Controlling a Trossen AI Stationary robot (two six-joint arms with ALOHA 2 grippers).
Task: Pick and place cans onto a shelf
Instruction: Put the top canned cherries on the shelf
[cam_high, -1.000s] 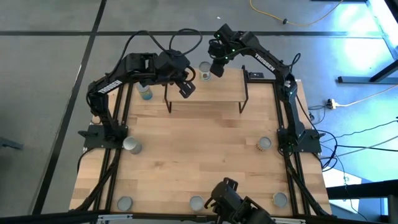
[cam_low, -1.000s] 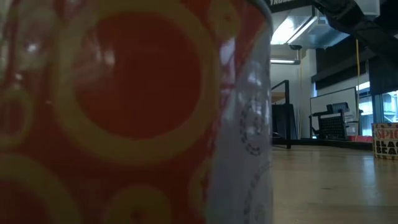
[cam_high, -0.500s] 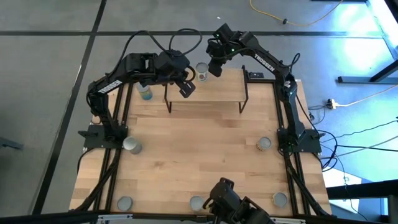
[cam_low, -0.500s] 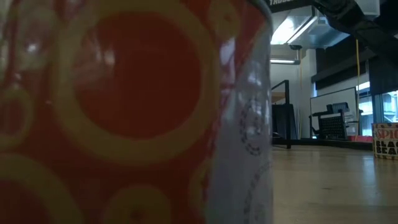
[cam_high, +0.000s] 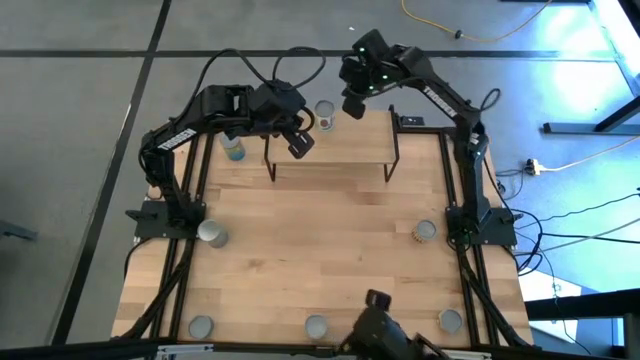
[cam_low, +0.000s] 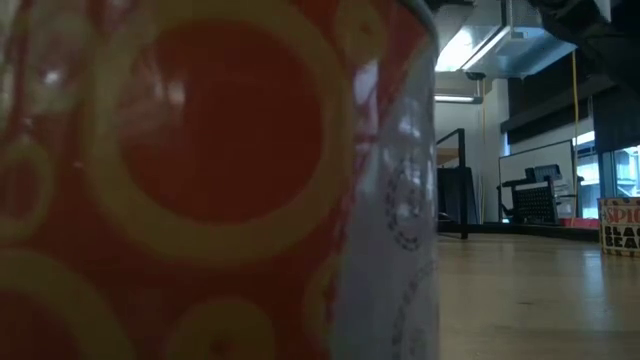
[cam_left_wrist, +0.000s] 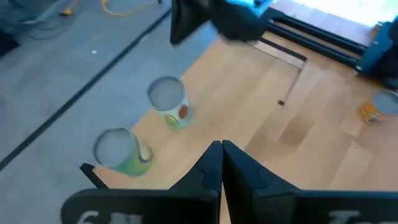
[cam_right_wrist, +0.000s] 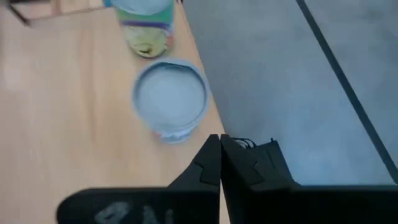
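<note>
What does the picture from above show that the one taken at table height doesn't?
Only the high view shows both arms, the shelf with a can on it, and cans spread around the table; the left gripper and the right gripper are both shut and empty near the shelf. Only the low view shows the room behind, with ceiling lights, and an orange can filling most of the picture. Both show the wooden tabletop and cans.

Matt metal-topped cans (cam_right_wrist: 170, 98), light-wood table (cam_high: 320, 250)
</note>
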